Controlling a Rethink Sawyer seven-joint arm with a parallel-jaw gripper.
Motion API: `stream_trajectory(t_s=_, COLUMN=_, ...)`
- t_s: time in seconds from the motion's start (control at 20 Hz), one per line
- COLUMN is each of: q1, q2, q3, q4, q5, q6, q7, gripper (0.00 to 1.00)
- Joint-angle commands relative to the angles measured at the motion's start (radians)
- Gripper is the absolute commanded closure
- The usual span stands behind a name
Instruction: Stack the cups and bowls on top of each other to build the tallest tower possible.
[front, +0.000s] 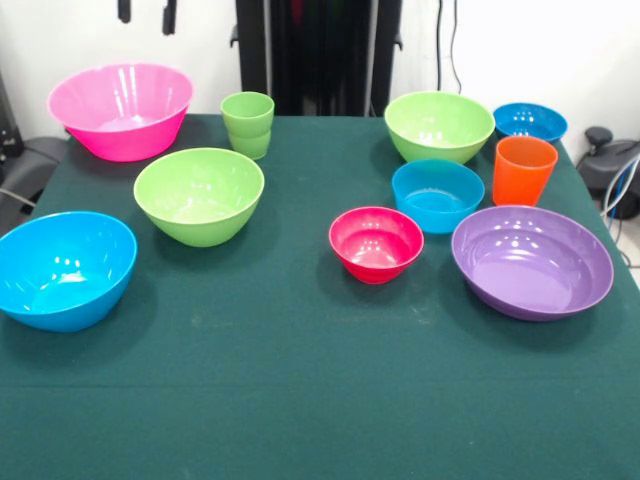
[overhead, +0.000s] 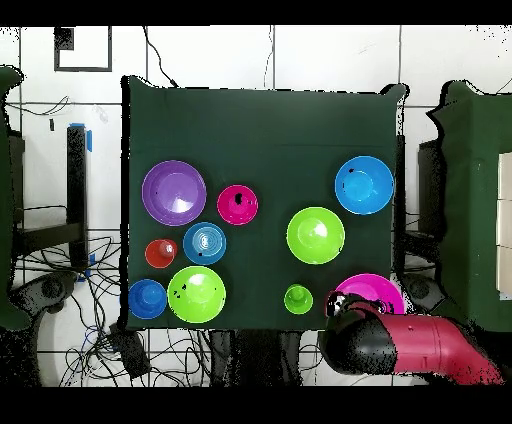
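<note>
All cups and bowls stand apart and upright on the green table (front: 300, 400), except for two light green cups stacked together. The big pink bowl (front: 120, 110) is at the far left, with the light green cups (front: 248, 124) beside it. Two lime bowls (front: 199, 195) (front: 439, 125), three blue bowls (front: 65, 268) (front: 437, 194) (front: 530, 122), the orange cup (front: 523, 168), the small red-pink bowl (front: 376, 243) and the purple bowl (front: 532, 262) are spread around. My gripper (front: 146, 12) shows only two separated tips at the top edge, open and empty, above the pink bowl (overhead: 372, 292).
The black pedestal (front: 318, 50) stands behind the table's far edge. In the overhead view the red and black arm (overhead: 400, 345) reaches over the corner by the pink bowl. Cables and dark chairs (front: 612, 160) flank the table.
</note>
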Motion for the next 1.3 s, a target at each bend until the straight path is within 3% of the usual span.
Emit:
stream_trajectory(t_s=0.05, q1=0.082, q2=0.118, q3=-0.06, q4=-0.014, q5=-0.088, q6=-0.026, q7=0.09, gripper=0.0)
stream_trajectory(t_s=0.35, q1=0.093, q2=0.123, q3=-0.094, q4=-0.007, q5=-0.067, q6=-0.037, q7=0.081, gripper=0.0)
stream_trajectory(t_s=0.5, q1=0.126, q2=0.186, q3=-0.152, q4=-0.033, q5=-0.123, q6=-0.078, q7=0.142, gripper=0.0)
stream_trajectory(t_s=0.7, q1=0.149, q2=0.214, q3=-0.199, q4=-0.059, q5=-0.138, q6=-0.101, q7=0.166, gripper=0.0)
stream_trajectory(t_s=1.3, q1=0.226, q2=0.318, q3=-0.313, q4=-0.135, q5=-0.126, q6=-0.19, q7=0.172, gripper=0.0)
